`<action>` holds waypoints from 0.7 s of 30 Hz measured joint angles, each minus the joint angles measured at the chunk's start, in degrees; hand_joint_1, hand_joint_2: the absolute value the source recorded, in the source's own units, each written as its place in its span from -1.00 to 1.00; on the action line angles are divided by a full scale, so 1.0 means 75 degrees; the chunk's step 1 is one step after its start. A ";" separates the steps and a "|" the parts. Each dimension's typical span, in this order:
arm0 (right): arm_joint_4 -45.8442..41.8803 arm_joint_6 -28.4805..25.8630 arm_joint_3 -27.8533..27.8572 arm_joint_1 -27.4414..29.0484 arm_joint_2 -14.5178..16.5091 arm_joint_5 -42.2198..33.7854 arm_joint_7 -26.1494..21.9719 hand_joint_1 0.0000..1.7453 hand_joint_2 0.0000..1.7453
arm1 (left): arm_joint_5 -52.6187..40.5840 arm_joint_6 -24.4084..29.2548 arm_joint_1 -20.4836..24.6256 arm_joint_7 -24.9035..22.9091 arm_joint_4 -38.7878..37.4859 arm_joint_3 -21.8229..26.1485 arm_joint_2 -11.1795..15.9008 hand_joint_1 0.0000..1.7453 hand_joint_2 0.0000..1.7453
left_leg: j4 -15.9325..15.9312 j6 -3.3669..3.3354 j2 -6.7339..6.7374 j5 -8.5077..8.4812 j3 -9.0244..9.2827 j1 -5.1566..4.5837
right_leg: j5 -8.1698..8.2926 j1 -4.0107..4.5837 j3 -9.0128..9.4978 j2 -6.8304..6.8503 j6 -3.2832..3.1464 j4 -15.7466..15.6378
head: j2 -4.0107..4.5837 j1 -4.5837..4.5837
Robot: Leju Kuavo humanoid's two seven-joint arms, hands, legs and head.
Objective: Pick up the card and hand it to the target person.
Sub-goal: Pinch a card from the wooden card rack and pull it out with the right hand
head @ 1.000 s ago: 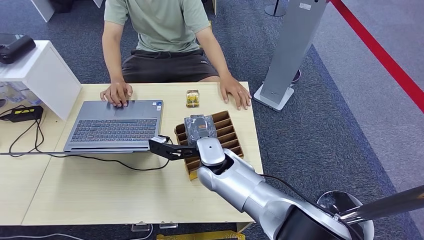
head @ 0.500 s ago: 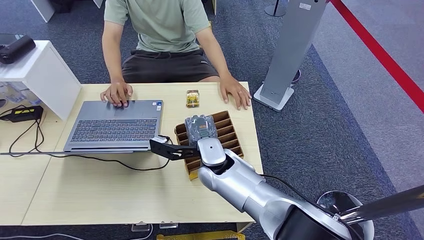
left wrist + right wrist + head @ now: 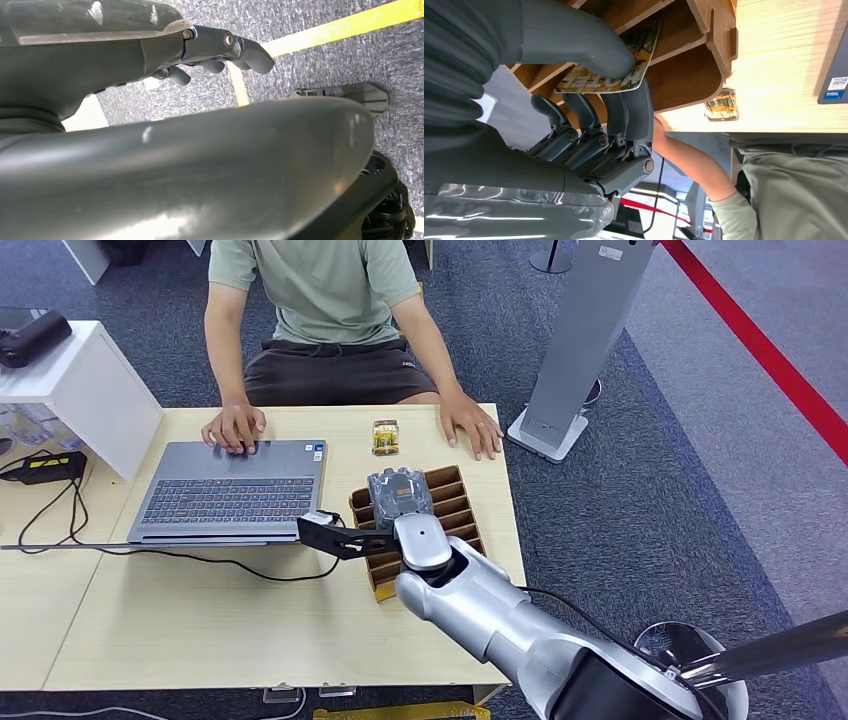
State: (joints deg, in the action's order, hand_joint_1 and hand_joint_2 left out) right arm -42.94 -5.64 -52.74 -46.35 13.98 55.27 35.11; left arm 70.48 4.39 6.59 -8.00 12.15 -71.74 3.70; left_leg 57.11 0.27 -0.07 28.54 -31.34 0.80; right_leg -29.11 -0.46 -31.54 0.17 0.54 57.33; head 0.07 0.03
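Pale wood table (image 3: pixel 250 630), grey carpet (image 3: pixel 640 500); right hand (image 3: pixel 589 125) pinches card (image 3: pixel 609 75) over wooden rack (image 3: pixel 455 502); left hand (image 3: pixel 220 50) empty, fingers loosely apart.

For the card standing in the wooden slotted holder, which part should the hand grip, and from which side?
Its exposed end, from the holder's open top. The card stands in a slot of the wooden holder, its faces walled in by dividers, so only that protruding end is free. The right hand pinches it there, thumb on one face, fingers behind.

Head view looks down on the slotted rack (image 3: pixel 440 515) — right wrist view sees it close up.
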 joint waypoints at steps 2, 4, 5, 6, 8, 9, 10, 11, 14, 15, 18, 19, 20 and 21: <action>0.0031 0.0000 0.0001 -0.0018 0.0012 -0.0012 -0.0012 0.82 1.00 | -0.0021 -0.0009 0.0000 0.0000 0.0000 -0.0021 0.0001 -1.00 -1.00 | 0.0000 0.0000 0.0000 0.0000 0.0000 0.0000 | 0.0000 0.0000 0.0000 0.0000 0.0000 0.0000 | 0.0000 0.0001; 0.0063 -0.0012 0.0001 -0.0038 0.0018 -0.0019 -0.0028 0.82 1.00 | -0.0039 -0.0011 0.0000 0.0000 0.0000 -0.0058 0.0001 -1.00 -1.00 | 0.0000 0.0000 0.0000 0.0000 0.0000 0.0000 | 0.0000 0.0000 0.0000 0.0000 0.0000 0.0000 | 0.0000 0.0002; 0.0079 -0.0031 0.0000 -0.0044 0.0021 -0.0019 -0.0035 0.82 1.00 | -0.0042 -0.0010 0.0000 0.0001 0.0000 -0.0078 0.0001 -1.00 -1.00 | 0.0000 0.0000 0.0000 0.0000 0.0000 0.0000 | 0.0000 0.0000 0.0000 0.0000 0.0000 0.0000 | 0.0000 0.0002; 0.0094 -0.0058 0.0000 -0.0049 0.0026 -0.0017 -0.0040 0.82 1.00 | -0.0033 -0.0007 0.0000 0.0001 0.0000 -0.0093 0.0001 -1.00 -1.00 | 0.0000 0.0000 0.0000 0.0000 0.0000 0.0000 | 0.0000 0.0000 0.0000 0.0000 0.0000 0.0000 | 0.0000 0.0001; 0.0120 -0.0109 0.0000 -0.0051 0.0033 -0.0009 -0.0055 0.82 1.00 | -0.0002 0.0001 0.0001 0.0002 0.0000 -0.0111 0.0001 -1.00 -1.00 | 0.0000 0.0000 0.0000 0.0000 -0.0001 0.0000 | 0.0000 0.0000 0.0000 0.0000 0.0000 0.0000 | 0.0000 0.0000; 0.0128 -0.0123 0.0000 -0.0051 0.0035 -0.0005 -0.0066 0.82 1.00 | 0.0015 0.0006 0.0001 0.0002 0.0000 -0.0115 0.0000 -1.00 -1.00 | 0.0000 0.0000 0.0000 0.0000 -0.0001 0.0000 | 0.0000 0.0000 0.0000 0.0000 0.0000 0.0000 | 0.0000 -0.0001; 0.0133 -0.0130 0.0000 -0.0053 0.0036 -0.0001 -0.0082 0.82 1.00 | 0.0025 0.0008 0.0001 0.0003 0.0000 -0.0117 0.0000 -1.00 -1.00 | 0.0000 0.0000 0.0000 0.0000 -0.0001 0.0000 | 0.0000 0.0000 -0.0001 0.0000 0.0000 0.0000 | 0.0000 -0.0001; 0.0135 -0.0133 0.0000 -0.0056 0.0036 0.0002 -0.0098 0.82 1.00 | 0.0033 0.0010 0.0001 0.0003 0.0000 -0.0117 -0.0001 -1.00 -1.00 | 0.0000 0.0000 0.0000 0.0000 -0.0001 0.0000 | 0.0000 0.0000 -0.0001 0.0000 0.0000 0.0000 | 0.0000 -0.0001; 0.0132 -0.0132 0.0000 -0.0076 0.0036 0.0026 -0.0154 0.82 1.00 | 0.0054 0.0018 0.0001 0.0003 0.0000 -0.0119 -0.0001 -1.00 -1.00 | 0.0000 0.0000 0.0000 0.0000 -0.0001 0.0000 | 0.0000 0.0000 -0.0001 0.0000 0.0000 0.0000 | 0.0000 -0.0001; 0.0116 -0.0131 0.0000 -0.0099 0.0036 0.0048 -0.0171 0.82 1.00 | 0.0063 0.0023 0.0000 0.0003 0.0000 -0.0119 -0.0001 -1.00 -1.00 | 0.0000 0.0000 0.0000 0.0000 -0.0002 0.0000 | 0.0000 0.0000 -0.0001 0.0000 0.0000 0.0000 | 0.0000 -0.0001; 0.0013 -0.0122 0.0000 -0.0245 0.0038 0.0104 -0.0199 0.82 1.00 | 0.0089 0.0035 0.0000 0.0003 0.0000 -0.0121 -0.0001 -1.00 -1.00 | 0.0000 0.0000 0.0000 0.0000 0.0000 0.0000 | 0.0001 0.0000 -0.0001 -0.0001 -0.0001 0.0000 | 0.0000 0.0002; -0.0023 -0.0119 0.0000 -0.0295 0.0039 0.0107 -0.0201 0.82 1.00 | 0.0093 0.0035 0.0000 0.0003 0.0000 -0.0121 -0.0001 -1.00 -1.00 | 0.0000 0.0000 0.0000 -0.0001 0.0000 0.0000 | 0.0001 0.0000 -0.0001 -0.0001 -0.0001 0.0000 | 0.0000 0.0004; -0.0055 -0.0117 0.0000 -0.0333 0.0039 0.0111 -0.0202 0.82 1.00 | 0.0096 0.0035 0.0000 0.0003 0.0000 -0.0122 -0.0001 -1.00 -1.00 | 0.0000 0.0000 0.0000 -0.0001 0.0000 0.0000 | 0.0001 0.0000 -0.0001 0.0000 -0.0001 0.0001 | 0.0000 0.0005; -0.0088 -0.0114 0.0000 -0.0364 0.0039 0.0117 -0.0203 0.82 1.00 | 0.0100 0.0035 -0.0001 0.0003 0.0000 -0.0122 -0.0001 -1.00 -1.00 | 0.0000 0.0001 0.0000 -0.0001 0.0000 0.0000 | 0.0001 0.0000 0.0000 0.0000 -0.0001 0.0001 | 0.0000 0.0004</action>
State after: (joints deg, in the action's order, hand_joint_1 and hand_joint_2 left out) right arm -43.60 -6.50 -52.74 -49.08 14.27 56.15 33.59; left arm 71.23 4.65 6.58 -7.98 12.15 -72.65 3.69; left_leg 57.11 0.27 -0.06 28.53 -31.34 0.80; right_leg -29.10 -0.46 -31.55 0.17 0.53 57.33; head 0.07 0.06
